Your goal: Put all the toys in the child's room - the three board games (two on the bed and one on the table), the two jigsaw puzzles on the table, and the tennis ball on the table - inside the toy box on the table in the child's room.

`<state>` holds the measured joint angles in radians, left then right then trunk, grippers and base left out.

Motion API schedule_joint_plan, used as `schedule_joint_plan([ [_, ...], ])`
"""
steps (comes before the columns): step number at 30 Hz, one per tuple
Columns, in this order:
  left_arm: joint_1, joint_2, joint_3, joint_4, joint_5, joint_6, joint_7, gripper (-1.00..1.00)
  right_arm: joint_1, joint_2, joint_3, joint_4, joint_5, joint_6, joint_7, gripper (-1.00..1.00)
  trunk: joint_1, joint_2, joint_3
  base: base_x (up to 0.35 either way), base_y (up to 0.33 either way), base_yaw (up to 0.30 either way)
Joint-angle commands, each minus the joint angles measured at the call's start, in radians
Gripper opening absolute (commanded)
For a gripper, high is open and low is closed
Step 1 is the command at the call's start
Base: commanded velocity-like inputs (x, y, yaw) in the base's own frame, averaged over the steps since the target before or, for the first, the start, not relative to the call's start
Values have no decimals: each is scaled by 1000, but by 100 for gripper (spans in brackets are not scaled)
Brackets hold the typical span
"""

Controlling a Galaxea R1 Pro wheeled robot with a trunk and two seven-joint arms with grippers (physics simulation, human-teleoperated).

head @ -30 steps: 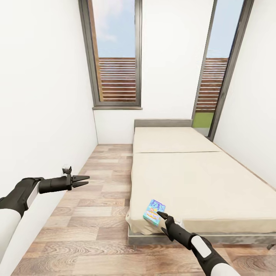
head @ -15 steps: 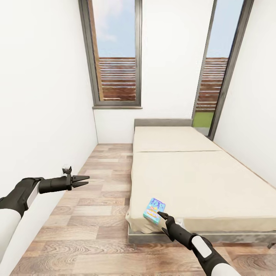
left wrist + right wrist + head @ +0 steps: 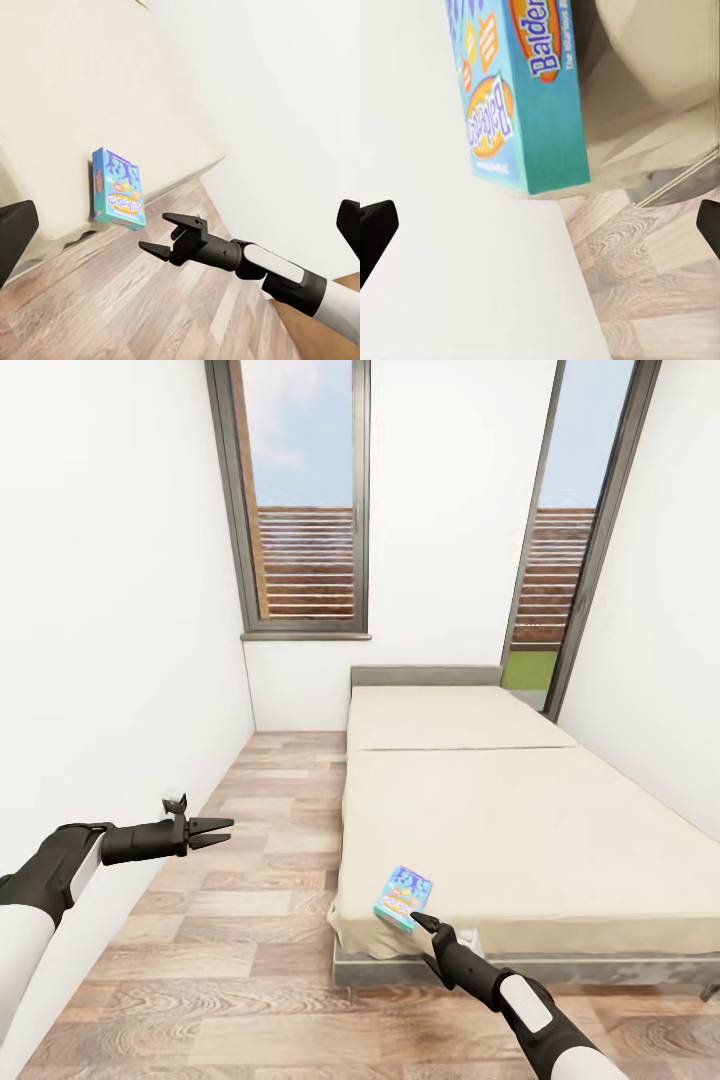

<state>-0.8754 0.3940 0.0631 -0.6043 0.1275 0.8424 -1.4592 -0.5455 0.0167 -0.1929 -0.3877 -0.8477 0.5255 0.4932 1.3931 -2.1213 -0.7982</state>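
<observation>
board game (image 3: 403, 896) on bed (image 3: 520, 830) corner

White walls (image 3: 120, 610), wood-plank floor (image 3: 250, 920), two tall grey-framed windows (image 3: 305, 500)

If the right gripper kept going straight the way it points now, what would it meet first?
Most likely the blue board game lying at the near corner of the bed. The right gripper, jaws open, points at the box's near end; the remaining gap is hard to judge.

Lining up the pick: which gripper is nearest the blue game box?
The right gripper, just short of the blue game box at the bed's corner; the left gripper is over the floor.
</observation>
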Motion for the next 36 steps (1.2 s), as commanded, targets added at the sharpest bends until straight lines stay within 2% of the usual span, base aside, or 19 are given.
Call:
schedule_joint_plan([
  [1, -1, 0, 0, 0, 1, 11, -3, 100, 0, 1, -7, 0, -4, 8, -1, 100, 4, -8, -4, 0, 0, 0],
  [4, -1, 0, 0, 0, 1, 11, -2, 100, -1, 0, -7, 0, -4, 8, -1, 100, 15, -29, -14, 0, 0, 0],
  [36, -1, -2, 0, 0, 2, 10, 7, 100, 0, 0, -8, 1, -4, 4, -1, 100, 15, -29, -14, 27, 0, 0],
])
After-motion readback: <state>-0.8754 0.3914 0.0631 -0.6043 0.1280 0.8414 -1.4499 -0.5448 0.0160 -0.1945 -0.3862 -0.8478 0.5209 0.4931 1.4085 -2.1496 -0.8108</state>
